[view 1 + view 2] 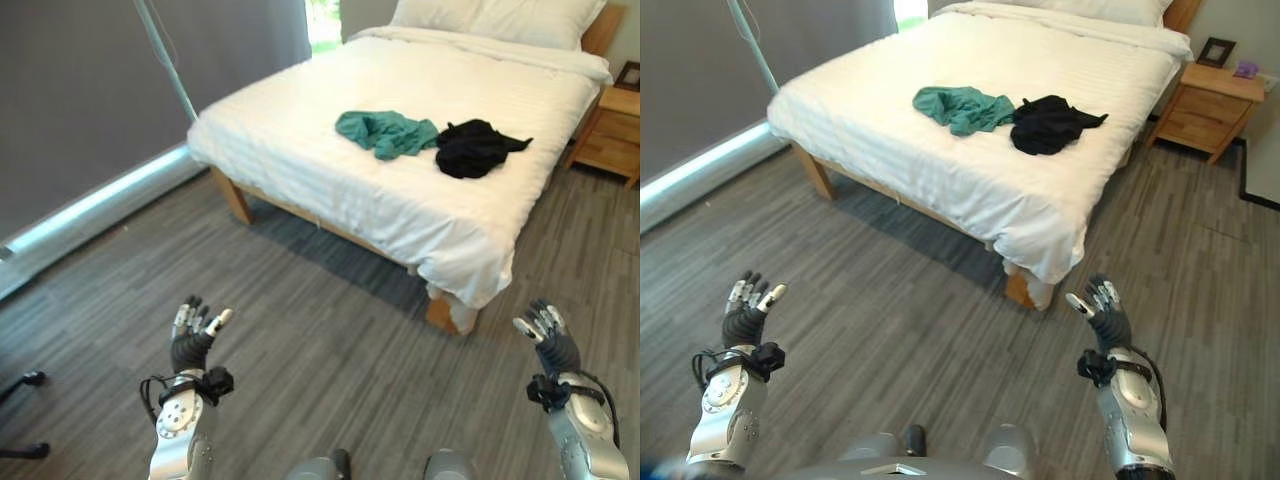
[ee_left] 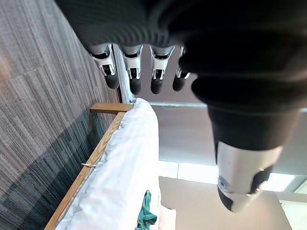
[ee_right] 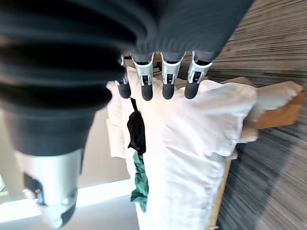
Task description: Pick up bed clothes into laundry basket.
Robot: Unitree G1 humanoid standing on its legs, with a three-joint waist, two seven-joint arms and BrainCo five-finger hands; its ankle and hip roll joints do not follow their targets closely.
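Bed clothes, a teal garment (image 1: pixel 386 132) and a black garment (image 1: pixel 473 147), lie on the bed (image 1: pixel 300 150) well beyond our left hand (image 1: pixel 195 335) and right hand (image 1: pixel 548 335), both held over the floor with fingers relaxed and empty, since we judge the approach not yet made

Teal garment (image 1: pixel 385 132) & black garment (image 1: pixel 472 147) on white striped bedding (image 1: pixel 300 130), grey wood-grain floor (image 1: pixel 330 340)

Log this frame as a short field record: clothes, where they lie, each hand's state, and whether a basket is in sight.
clothes: teal garment and black garment, both crumpled
location: on the white bed, side by side, edges meeting
left hand: open, holding nothing, raised over the floor short of the bed
right hand: open, holding nothing, raised over the floor near the bed's corner
basket: none in sight
other: wooden nightstand beside the bed
task progress: no garment picked up yet
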